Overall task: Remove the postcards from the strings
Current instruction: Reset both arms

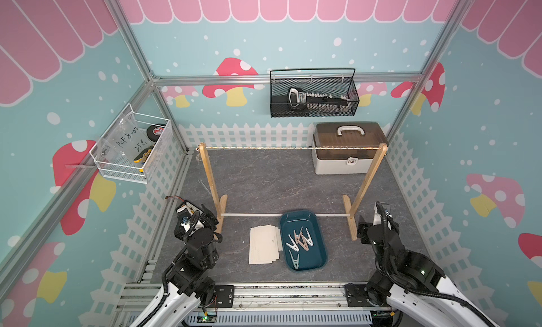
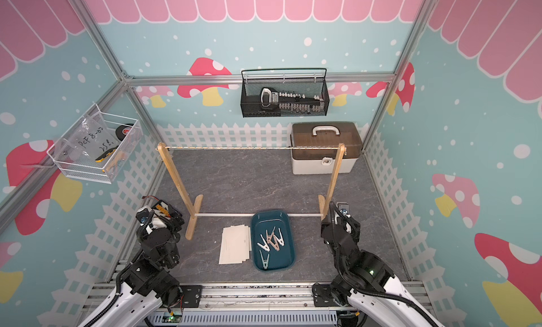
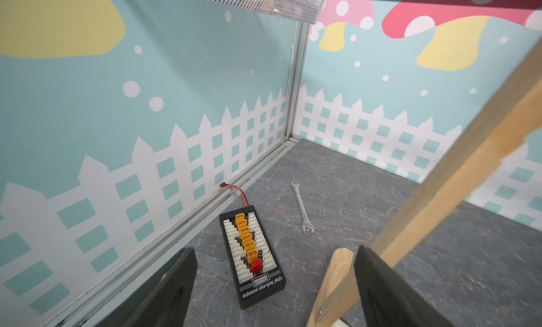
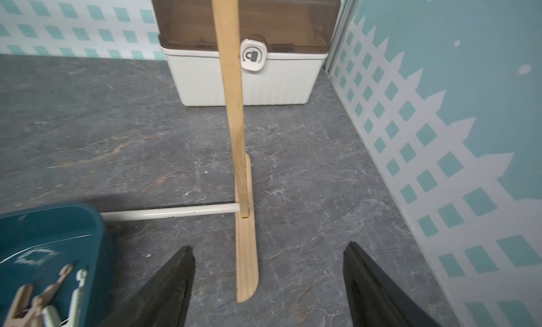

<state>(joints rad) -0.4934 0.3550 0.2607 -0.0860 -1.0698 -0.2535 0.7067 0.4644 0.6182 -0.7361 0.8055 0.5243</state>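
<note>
White arms (image 1: 176, 308), black joints (image 1: 202, 237), ribbed cables (image 1: 166, 281)

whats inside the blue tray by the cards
Only clothespins, white and tan, lying loose and overlapping in the blue tray. The postcards lie beside it, not in it. Tray floor under the pins is covered.

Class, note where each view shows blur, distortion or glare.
Left wrist view: the near light wooden post is blurred, the black charging board sharp. Right wrist view: the dark teal plastic tray is soft. Both top views: even light, faint shadows.
</note>
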